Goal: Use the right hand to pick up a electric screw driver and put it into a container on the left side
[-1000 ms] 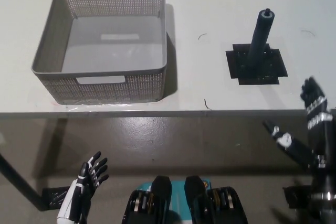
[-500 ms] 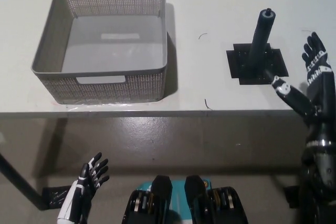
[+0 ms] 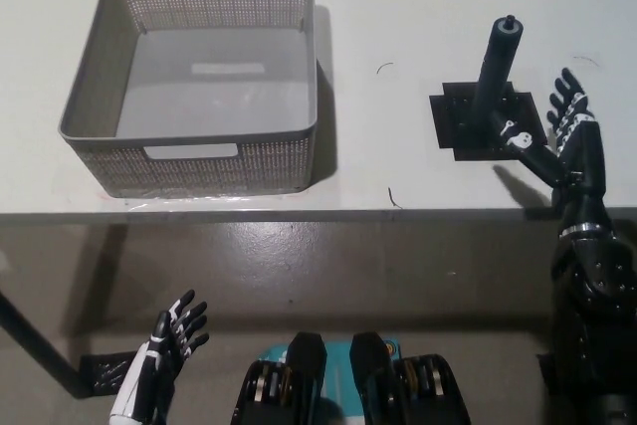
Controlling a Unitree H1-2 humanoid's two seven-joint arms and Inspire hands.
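Black right hand [image 3: 557, 136] spread wide, now closer beside upright screwdriver [image 3: 495, 67], white left hand [image 3: 164, 350] unmoved, fingers apart

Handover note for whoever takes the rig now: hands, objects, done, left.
Right hand: open, over the table's right side, just right of the screwdriver, not touching it.
Left hand: open, resting low below the table edge.
Dark grey electric screwdriver: upright on its black square base.
Grey perforated plastic basket: on the table's left side, nothing in it.
Done: nothing grasped. Left: grasp, carry, drop in basket.

No readable text, label, brand or number shows anywhere. The grey basket [image 3: 189, 77] bears none. The electric screwdriver [image 3: 495, 72] is unmarked too.
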